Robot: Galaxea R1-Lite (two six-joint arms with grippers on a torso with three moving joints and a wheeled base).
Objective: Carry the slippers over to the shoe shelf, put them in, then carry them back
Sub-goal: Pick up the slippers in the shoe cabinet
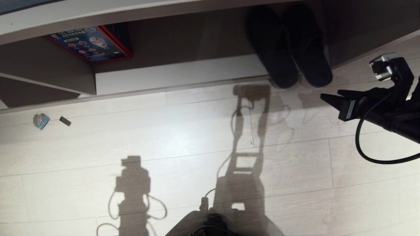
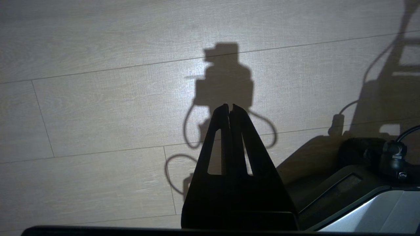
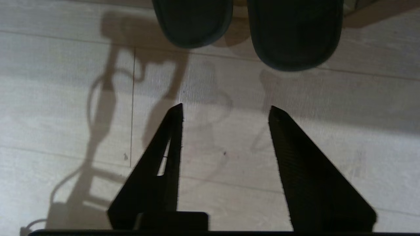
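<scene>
Head view only: slippers [image 1: 290, 49] in shoe shelf [image 1: 183, 73]; right hand [image 1: 328, 98] apart.

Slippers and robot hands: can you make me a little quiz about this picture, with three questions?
1. True or false: the right gripper holds a slipper.
2. Where do the slippers' near ends lie? A) wholly inside the shelf B) sticking out over the floor C) on a chair
3. Which gripper has its fingers pressed together?

Key:
1. False: it is open and empty, short of the slippers.
2. B.
3. The left gripper, hanging over bare floor.
</scene>
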